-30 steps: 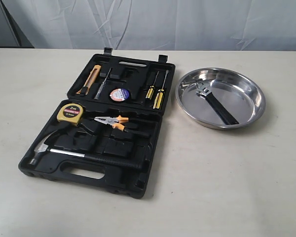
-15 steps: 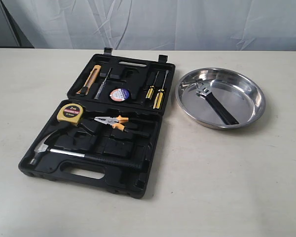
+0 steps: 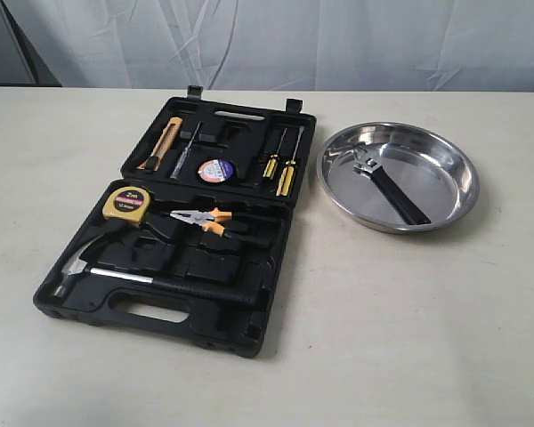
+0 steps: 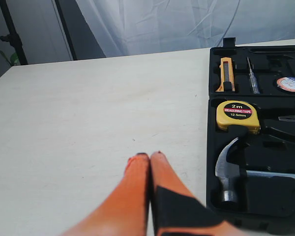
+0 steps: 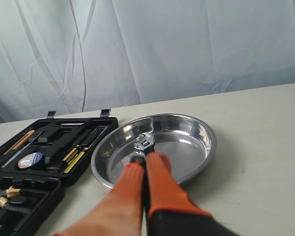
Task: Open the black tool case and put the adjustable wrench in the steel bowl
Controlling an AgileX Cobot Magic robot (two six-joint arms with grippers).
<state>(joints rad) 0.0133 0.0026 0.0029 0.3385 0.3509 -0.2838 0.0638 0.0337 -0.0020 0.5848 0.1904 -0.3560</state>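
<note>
**Exterior view.** The case [image 3: 222,331] lies open on the tabletop [image 3: 409,338], lid folded flat. The wrench [image 3: 393,191] already rests inside the bowl [image 3: 440,173], beside the case, with its silver head toward the bowl's centre and its black handle angled toward the near rim. Neither arm appears in this view.

Handling judgement: the wrench is rigid steel, dense for its size and not fragile. The polished head is likely to be slippery. If it needs regrasping, take it across the straight black handle near the middle. The bowl is smooth, so the wrench may slide under a sideways push.

**Left wrist view.** The left hand [image 4: 148,156] is clenched on nothing, fingers pressed together. It hovers over bare tabletop beside the case, near the hammer [image 4: 226,169].

**Right wrist view.** The right hand [image 5: 143,158] is likewise clenched and empty. It sits in front of the bowl [image 5: 187,142], and the wrench head [image 5: 144,144] shows just past its tips. Whether they touch cannot be told.

**Change from earlier frames.** None seen in the exterior view — case, tools, wrench and bowl hold the same positions.
</note>
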